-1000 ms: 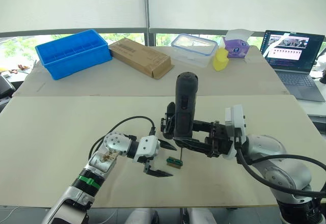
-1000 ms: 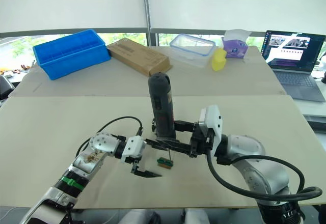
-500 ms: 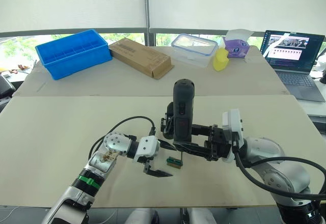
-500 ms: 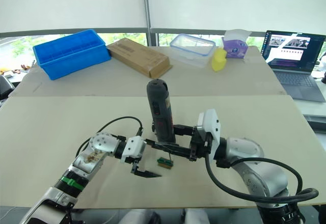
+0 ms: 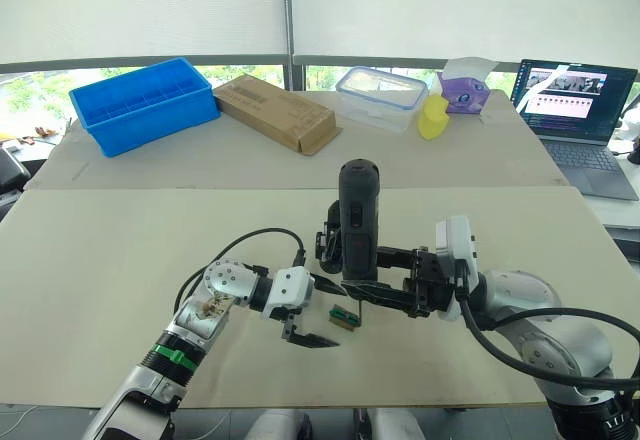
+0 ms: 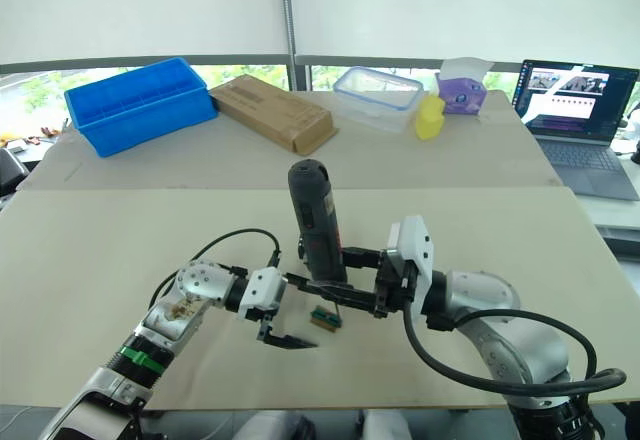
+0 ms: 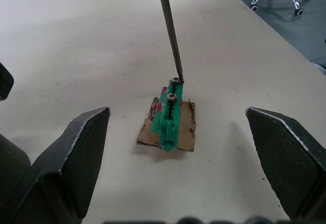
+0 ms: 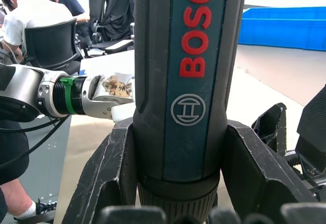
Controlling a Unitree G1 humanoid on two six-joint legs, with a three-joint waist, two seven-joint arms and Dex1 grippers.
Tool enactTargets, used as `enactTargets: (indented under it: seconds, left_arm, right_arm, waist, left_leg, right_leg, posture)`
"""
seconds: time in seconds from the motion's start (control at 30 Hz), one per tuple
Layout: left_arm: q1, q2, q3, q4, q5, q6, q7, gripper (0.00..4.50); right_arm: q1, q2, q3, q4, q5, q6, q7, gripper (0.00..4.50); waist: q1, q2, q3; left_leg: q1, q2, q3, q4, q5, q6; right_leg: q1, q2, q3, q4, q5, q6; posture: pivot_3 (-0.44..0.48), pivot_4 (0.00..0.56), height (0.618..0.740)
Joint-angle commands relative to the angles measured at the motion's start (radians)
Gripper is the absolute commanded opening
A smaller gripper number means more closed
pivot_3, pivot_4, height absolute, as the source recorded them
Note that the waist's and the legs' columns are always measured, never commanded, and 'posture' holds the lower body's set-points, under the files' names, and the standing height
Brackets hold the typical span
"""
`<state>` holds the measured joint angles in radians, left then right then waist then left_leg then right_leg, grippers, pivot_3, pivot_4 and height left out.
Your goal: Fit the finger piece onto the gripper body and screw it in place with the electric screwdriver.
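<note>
Surface [image 5: 120, 260], pale and wide, carries everything we see from the left eye view. Our right gripper [image 5: 350, 285] holds the electric screwdriver [image 5: 357, 215] upright, its fingers clamped on the lower barrel, near the middle of the surface toward the near edge. Below it sits a small green-and-brown block [image 5: 344, 317]. Our left gripper [image 5: 318, 312] rests just beside that block, fingers spread apart. Along the far edge lie a blue bin [image 5: 145, 102], a cardboard box [image 5: 275, 112], a clear lidded container [image 5: 382, 89], and a laptop [image 5: 580, 110] at the far right corner.

In the left wrist view, our two spread fingers [image 7: 76, 152] flank the green block [image 7: 169, 119], which stands on a brown card. The screwdriver's thin metal bit [image 7: 169, 30] comes down onto a screw at the block's end.

In the right wrist view, the screwdriver barrel [image 8: 191, 81] is pinched between our black fingers [image 8: 109, 173]. Seated people [image 8: 30, 10] are visible in the background.
</note>
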<state>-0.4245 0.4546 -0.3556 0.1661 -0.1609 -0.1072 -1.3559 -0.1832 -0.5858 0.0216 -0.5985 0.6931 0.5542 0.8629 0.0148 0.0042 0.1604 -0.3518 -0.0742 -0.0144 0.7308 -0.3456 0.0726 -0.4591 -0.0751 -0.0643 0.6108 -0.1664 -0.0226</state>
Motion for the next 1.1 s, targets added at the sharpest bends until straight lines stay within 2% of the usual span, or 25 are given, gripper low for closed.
enactTargets:
  seconds: [0.03,0.7,1.1]
  left_arm:
    - [-0.01,-0.005,0.005,-0.012,-0.011,-0.015,0.003,4.5]
    - [-0.01,-0.017,0.003,-0.008,-0.011,-0.018,0.001,4.5]
    - [-0.014,-0.02,0.0,-0.007,-0.009,-0.015,-0.002,4.5]
  right_arm:
    - [-0.025,0.006,-0.018,-0.032,0.045,-0.003,-0.005,1.92]
    - [-0.06,-0.007,-0.049,-0.048,0.099,0.007,-0.032,1.92]
    - [-0.046,0.018,-0.028,-0.041,0.047,-0.046,-0.048,1.92]
  waist:
    - [0.0,0.0,0.0]
    - [0.0,0.0,0.0]
    - [0.0,0.0,0.0]
  left_leg:
    - [0.0,0.0,0.0,0.0,0.0,0.0]
    - [0.0,0.0,0.0,0.0,0.0,0.0]
    - [0.0,0.0,0.0,0.0,0.0,0.0]
  right_leg:
    - [0.0,0.0,0.0,0.0,0.0,0.0]
    - [0.0,0.0,0.0,0.0,0.0,0.0]
    - [0.0,0.0,0.0,0.0,0.0,0.0]
  posture:
    - [0.0,0.15,0.74]
    - [0.0,0.15,0.74]
    - [0.0,0.15,0.74]
